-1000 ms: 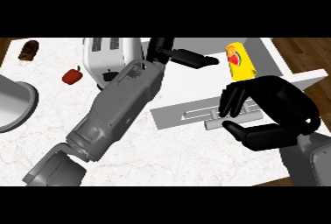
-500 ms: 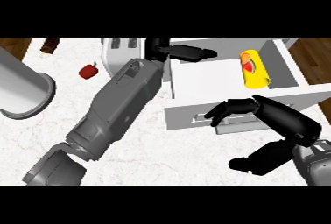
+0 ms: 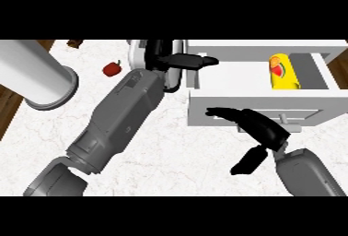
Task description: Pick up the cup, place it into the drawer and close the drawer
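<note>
The yellow cup [image 3: 284, 72] with a red mark lies on its side inside the open white drawer [image 3: 231, 78], near its right wall. My right hand [image 3: 262, 130] is open just in front of the drawer's front panel [image 3: 204, 107]. Its straight fingers [image 3: 223, 112] point left along the panel and its thumb [image 3: 248, 161] hangs down. The drawer handle [image 3: 293, 120] shows just right of this hand. My left hand [image 3: 171, 59] reaches up across the counter, open, with fingers [image 3: 198, 60] stretched right over the drawer's back left corner. Neither hand holds anything.
A white toaster-like appliance [image 3: 139, 51] stands under and behind my left hand. A large pale cylinder [image 3: 37, 73] stands at the left edge. A small red fruit [image 3: 112, 69] and a brown item [image 3: 73, 43] lie at the back left. White marble counter [image 3: 170, 152] fills the front.
My right hand has left the cup's side and come down to the drawer's front panel, fingers straightening along it. The cup stays in the drawer. The view has shifted.
</note>
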`<state>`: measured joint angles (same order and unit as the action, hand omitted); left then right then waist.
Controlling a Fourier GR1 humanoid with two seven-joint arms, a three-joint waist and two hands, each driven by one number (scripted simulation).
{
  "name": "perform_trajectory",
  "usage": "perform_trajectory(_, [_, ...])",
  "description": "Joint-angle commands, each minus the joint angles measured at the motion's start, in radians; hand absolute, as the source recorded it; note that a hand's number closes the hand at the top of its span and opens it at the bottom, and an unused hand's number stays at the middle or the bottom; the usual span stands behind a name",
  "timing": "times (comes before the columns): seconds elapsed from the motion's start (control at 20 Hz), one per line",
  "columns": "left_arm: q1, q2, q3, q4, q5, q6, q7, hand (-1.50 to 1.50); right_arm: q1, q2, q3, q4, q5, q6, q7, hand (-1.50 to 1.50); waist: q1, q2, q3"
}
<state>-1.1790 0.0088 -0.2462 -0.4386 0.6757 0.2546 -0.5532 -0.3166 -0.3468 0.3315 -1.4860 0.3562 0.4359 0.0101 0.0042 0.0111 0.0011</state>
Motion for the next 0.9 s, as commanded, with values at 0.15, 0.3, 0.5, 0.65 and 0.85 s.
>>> perform_trajectory(0.15, [0.138, 0.04, 0.001, -0.101, -0.003, -0.039, -0.023, -1.5, -0.172, 0.059, 0.009, 0.447, 0.144, -0.092, -0.14, 1.5, 0.061, -0.004, 0.0])
perform_trajectory(0.3, [0.146, 0.051, -0.007, -0.15, -0.003, -0.046, 0.017, -1.5, -0.262, 0.105, -0.019, 0.643, 0.183, -0.179, -0.205, 1.5, 0.08, -0.001, 0.002])
perform_trajectory(0.5, [0.223, 0.146, -0.002, -0.197, 0.006, -0.131, 0.031, -1.5, -0.315, 0.07, -0.103, 0.763, 0.153, -0.244, -0.361, 1.5, 0.105, 0.007, 0.003])
perform_trajectory(0.65, [0.218, 0.116, -0.004, -0.24, 0.02, -0.119, 0.063, -1.5, -0.429, 0.05, -0.169, 0.868, 0.14, -0.269, -0.381, 1.5, 0.125, 0.012, 0.004])
perform_trajectory(0.85, [0.299, 0.159, -0.013, -0.259, 0.016, -0.184, 0.045, -1.5, -0.548, 0.002, -0.26, 0.948, 0.093, -0.277, -0.405, 1.5, 0.145, 0.022, 0.004])
